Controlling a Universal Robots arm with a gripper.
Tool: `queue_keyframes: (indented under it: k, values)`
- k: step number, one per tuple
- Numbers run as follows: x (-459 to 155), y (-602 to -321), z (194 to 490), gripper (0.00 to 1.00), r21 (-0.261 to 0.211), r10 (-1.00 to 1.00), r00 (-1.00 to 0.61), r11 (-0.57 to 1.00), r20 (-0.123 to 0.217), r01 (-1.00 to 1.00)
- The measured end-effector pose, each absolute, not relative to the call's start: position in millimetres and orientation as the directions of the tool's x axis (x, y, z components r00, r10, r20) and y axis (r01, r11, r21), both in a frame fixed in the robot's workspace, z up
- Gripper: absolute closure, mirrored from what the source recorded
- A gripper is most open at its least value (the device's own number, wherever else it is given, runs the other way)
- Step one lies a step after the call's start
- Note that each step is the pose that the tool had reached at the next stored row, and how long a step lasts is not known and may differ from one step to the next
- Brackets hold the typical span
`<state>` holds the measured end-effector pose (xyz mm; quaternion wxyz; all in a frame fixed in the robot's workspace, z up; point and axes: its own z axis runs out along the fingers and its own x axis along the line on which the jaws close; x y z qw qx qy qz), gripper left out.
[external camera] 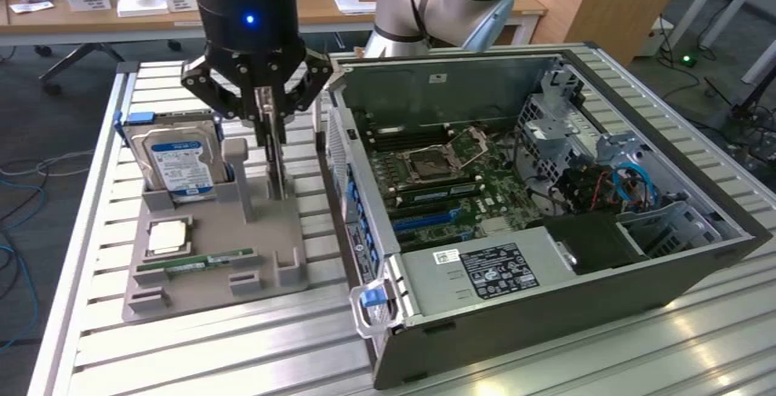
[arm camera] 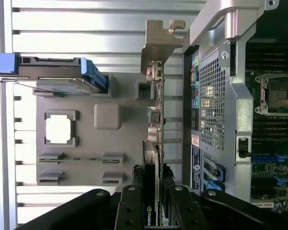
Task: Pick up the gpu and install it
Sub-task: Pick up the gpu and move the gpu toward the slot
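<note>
This is the pickup step: the gripper (external camera: 272,125) is clenched on the gpu (external camera: 278,167), which stands on edge in its slot of the grey parts holder (external camera: 206,282), just beside the open computer case (external camera: 679,255). Freeing it, I'd judge, calls for a straight upward pull, clear of the case wall.

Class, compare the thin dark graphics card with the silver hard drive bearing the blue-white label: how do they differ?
The thin dark graphics card is much slimmer than the silver, blue-white-labelled hard drive. The gripper clamps the card; the drive stands untouched. Both stand upright in the grey holder.
</note>
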<state>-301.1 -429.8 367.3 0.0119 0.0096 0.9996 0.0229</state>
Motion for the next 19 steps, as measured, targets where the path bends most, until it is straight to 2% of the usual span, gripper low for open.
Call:
queue_keyframes:
  k: [19]
  values:
    - [-301,-430,400,0.74,0.046,0.020,-1.000,0.999,-0.023,0.019]
